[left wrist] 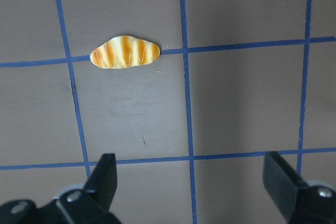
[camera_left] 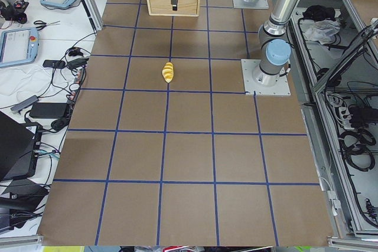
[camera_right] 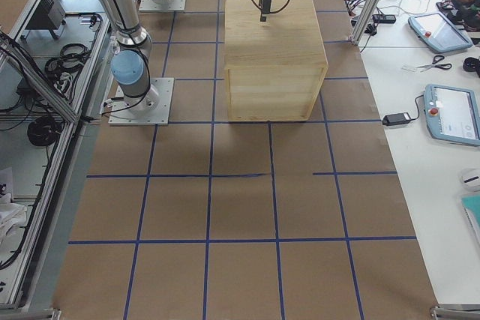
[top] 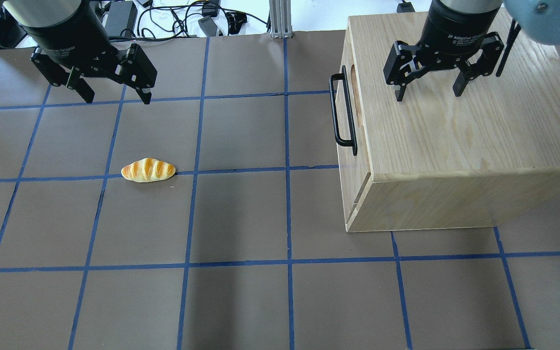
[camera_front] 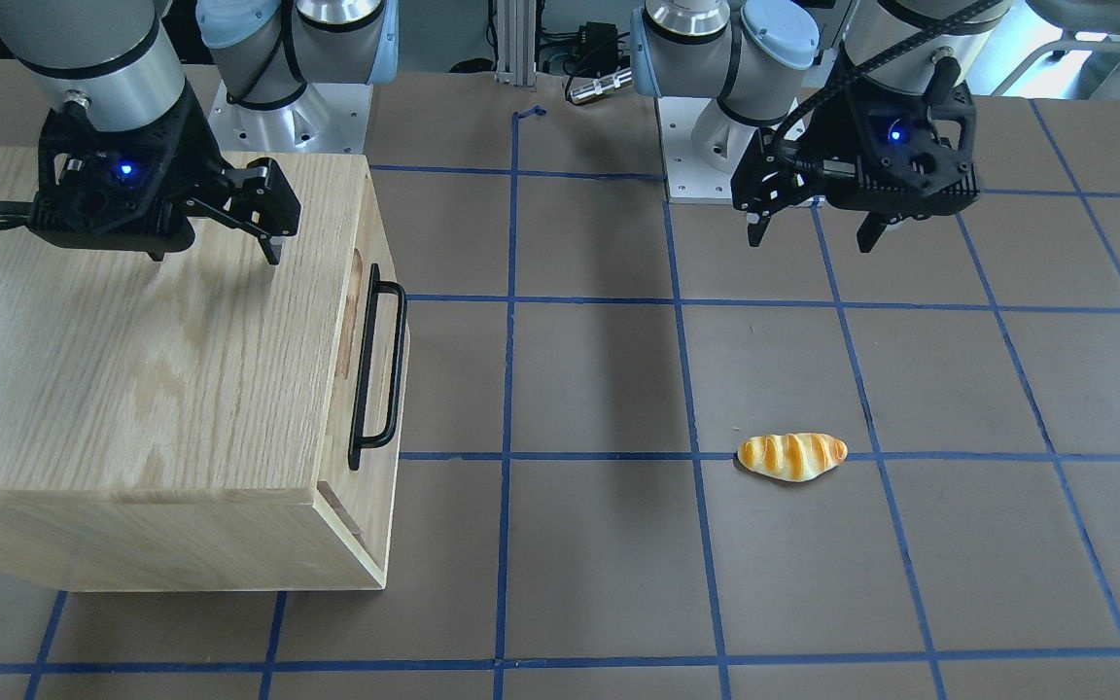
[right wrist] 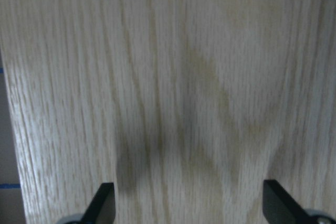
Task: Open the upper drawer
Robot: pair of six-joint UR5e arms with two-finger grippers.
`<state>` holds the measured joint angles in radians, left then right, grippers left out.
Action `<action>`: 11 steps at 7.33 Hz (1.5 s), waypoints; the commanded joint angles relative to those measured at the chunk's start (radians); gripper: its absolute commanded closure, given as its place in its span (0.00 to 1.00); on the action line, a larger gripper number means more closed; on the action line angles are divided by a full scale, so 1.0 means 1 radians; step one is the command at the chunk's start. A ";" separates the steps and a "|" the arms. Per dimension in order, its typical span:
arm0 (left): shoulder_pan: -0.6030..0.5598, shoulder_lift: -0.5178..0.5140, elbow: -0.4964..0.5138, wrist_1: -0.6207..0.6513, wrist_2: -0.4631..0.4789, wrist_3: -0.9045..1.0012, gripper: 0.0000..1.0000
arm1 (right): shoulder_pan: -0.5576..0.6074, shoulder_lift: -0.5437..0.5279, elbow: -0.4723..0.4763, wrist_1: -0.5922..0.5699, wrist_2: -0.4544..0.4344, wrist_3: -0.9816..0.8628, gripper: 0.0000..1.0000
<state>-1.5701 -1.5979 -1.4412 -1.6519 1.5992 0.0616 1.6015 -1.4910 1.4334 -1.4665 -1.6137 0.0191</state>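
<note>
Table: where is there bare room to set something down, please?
Bare: squares between the bread roll and the cabinet, plus the rows along the overhead view's bottom. Tight: beside the handle, where the drawer should slide out.

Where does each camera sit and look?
Front-facing: across table, facing robot; left tool, right tool, oak-grain wooden cabinet.
Overhead: behind robot, looking down; both tools.
Exterior left: table's left end; left arm nearest.
Exterior right: opposite end; right arm nearest.
Left wrist: down past fingers at striped orange bread roll.
Right wrist: down onto cabinet; fingers.
Shared: first two show roll, cabinet.
</note>
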 commanded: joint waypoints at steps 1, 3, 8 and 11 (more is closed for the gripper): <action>0.001 -0.002 -0.001 0.007 -0.004 0.001 0.00 | 0.000 0.000 -0.001 0.000 0.000 0.001 0.00; -0.001 -0.002 -0.001 0.008 -0.008 0.001 0.00 | 0.000 0.000 -0.001 0.000 0.000 -0.001 0.00; -0.024 -0.042 -0.027 0.067 -0.074 -0.058 0.00 | 0.000 0.000 -0.001 0.000 0.000 0.001 0.00; -0.085 -0.126 -0.042 0.243 -0.243 -0.259 0.00 | 0.000 0.000 0.001 0.000 0.000 0.001 0.00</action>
<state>-1.6182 -1.6840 -1.4796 -1.4967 1.4176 -0.1019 1.6014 -1.4910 1.4330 -1.4665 -1.6138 0.0188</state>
